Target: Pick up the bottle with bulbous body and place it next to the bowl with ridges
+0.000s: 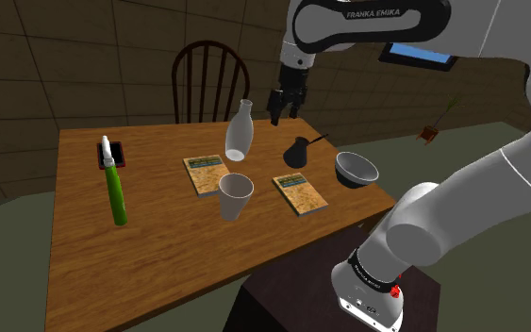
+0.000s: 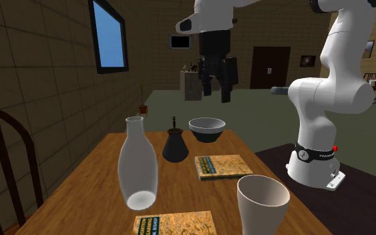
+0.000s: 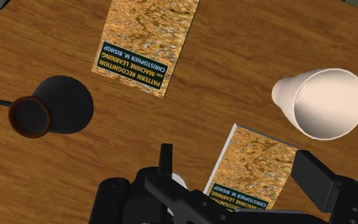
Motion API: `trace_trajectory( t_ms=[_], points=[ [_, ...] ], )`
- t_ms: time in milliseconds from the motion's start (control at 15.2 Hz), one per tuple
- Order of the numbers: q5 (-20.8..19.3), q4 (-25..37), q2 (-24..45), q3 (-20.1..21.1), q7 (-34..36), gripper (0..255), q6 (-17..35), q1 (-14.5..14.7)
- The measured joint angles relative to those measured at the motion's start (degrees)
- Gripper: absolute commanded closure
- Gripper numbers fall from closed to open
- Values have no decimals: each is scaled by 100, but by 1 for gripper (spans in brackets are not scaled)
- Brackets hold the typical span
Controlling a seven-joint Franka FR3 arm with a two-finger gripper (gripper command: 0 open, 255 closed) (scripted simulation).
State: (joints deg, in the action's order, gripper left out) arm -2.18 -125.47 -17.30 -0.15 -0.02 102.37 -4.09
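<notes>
The bulbous bottle (image 1: 239, 132) (image 2: 137, 163) is pale and see-through, with a narrow neck, and stands upright near the middle of the wooden table (image 1: 159, 236). The ridged bowl (image 1: 356, 168) (image 2: 206, 129), dark outside and pale inside, sits near the table corner closest to the stand. My black gripper (image 1: 284, 107) (image 2: 218, 83) (image 3: 238, 162) hangs open and empty well above the table. In the shoulder view it is just right of the bottle's neck, above the black pot. It touches nothing.
A black long-handled pot (image 1: 297, 154) (image 3: 50, 105) stands between bottle and bowl. Two books (image 1: 207, 174) (image 1: 300, 192) lie flat, with a white cup (image 1: 235, 195) (image 3: 323, 102) between them. A green-handled tool (image 1: 115, 189) lies at the shoulder view's left. A wooden chair (image 1: 208, 80) stands behind the table.
</notes>
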Motion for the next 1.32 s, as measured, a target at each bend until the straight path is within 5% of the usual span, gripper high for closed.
trace_trajectory(
  t_ms=[594, 1122, 1320],
  points=[
    [91, 1636, 1873, -167, -168, 0, 448, -126],
    [257, 3645, 3555, -265, -344, 0, 287, -289],
    [267, 3604, 3652, -267, -355, 0, 436, -300]
  ],
)
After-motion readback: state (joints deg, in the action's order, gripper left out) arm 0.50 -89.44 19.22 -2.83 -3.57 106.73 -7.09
